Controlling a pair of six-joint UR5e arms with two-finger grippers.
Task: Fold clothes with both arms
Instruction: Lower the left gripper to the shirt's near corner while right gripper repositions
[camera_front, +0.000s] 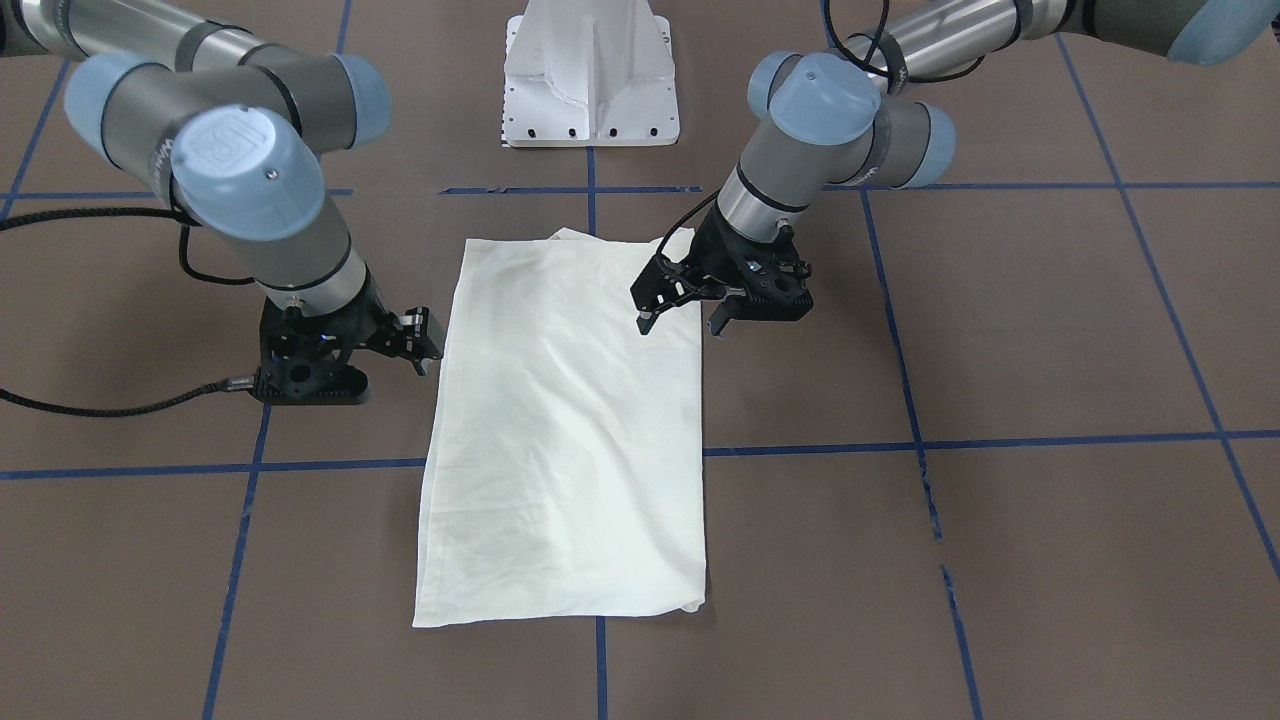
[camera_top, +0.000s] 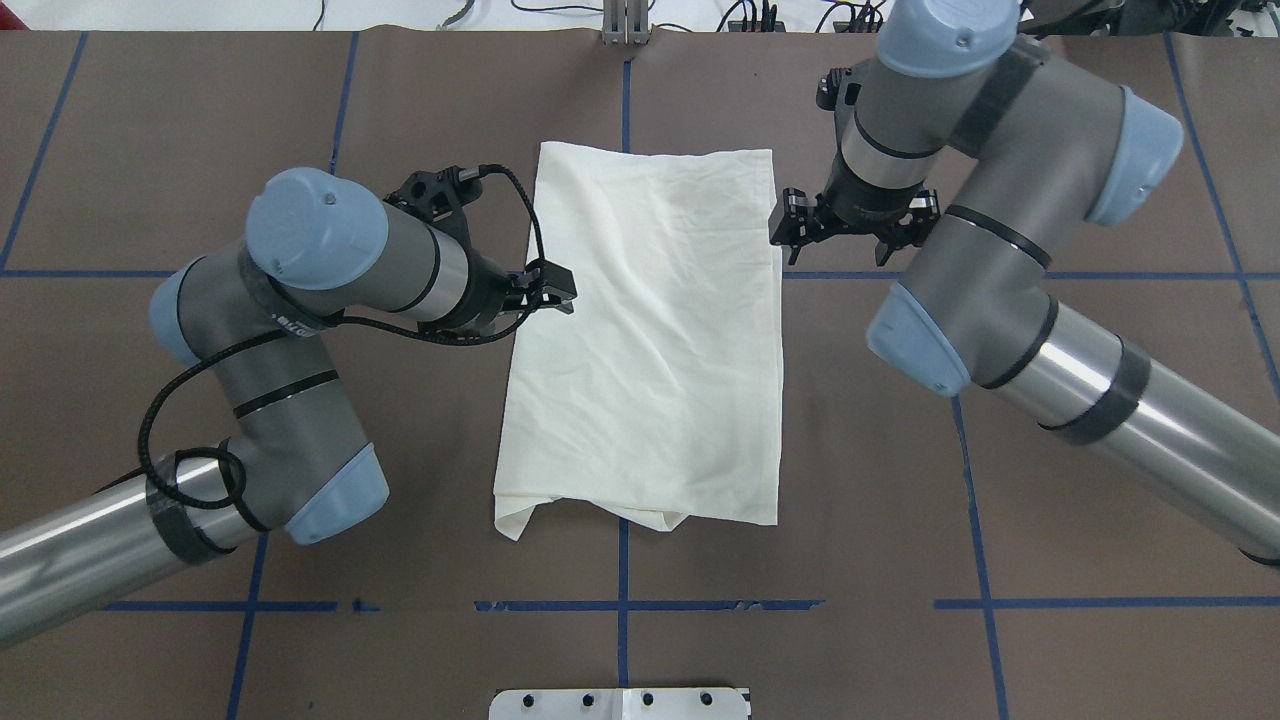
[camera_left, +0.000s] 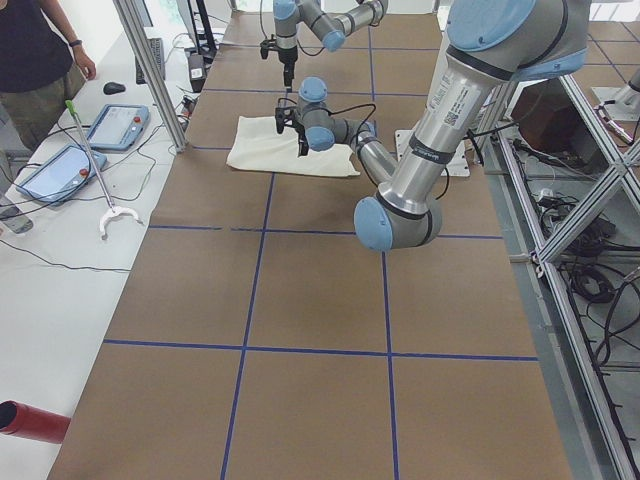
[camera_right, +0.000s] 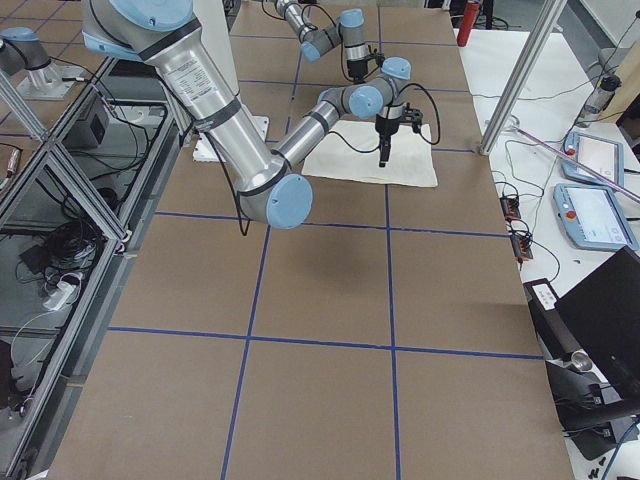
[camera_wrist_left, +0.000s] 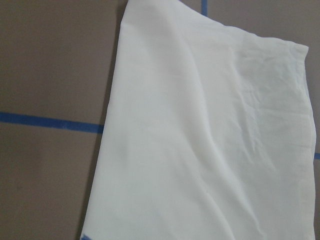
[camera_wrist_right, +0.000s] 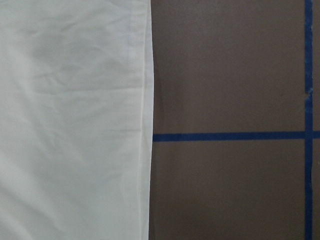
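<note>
The clothes are one cream shirt (camera_front: 570, 430) (camera_top: 650, 340), folded into a plain long rectangle that lies flat at the table's centre; no print shows. My left gripper (camera_front: 682, 322) (camera_top: 552, 290) hovers open over the shirt's long edge on the robot's left, near the robot's end, holding nothing. My right gripper (camera_front: 425, 345) (camera_top: 836, 255) stands open just outside the opposite long edge, well above the table. The left wrist view shows the shirt (camera_wrist_left: 210, 150) and its corner. The right wrist view shows the shirt's hemmed edge (camera_wrist_right: 75, 125). No fingers appear in either wrist view.
Blue tape lines (camera_front: 820, 450) grid the brown table. The white pedestal base (camera_front: 590, 80) (camera_top: 620, 703) sits on the robot's side of the shirt. A person (camera_left: 40, 60), tablets (camera_left: 115, 125) and a red cylinder (camera_left: 30, 420) are on the white side bench.
</note>
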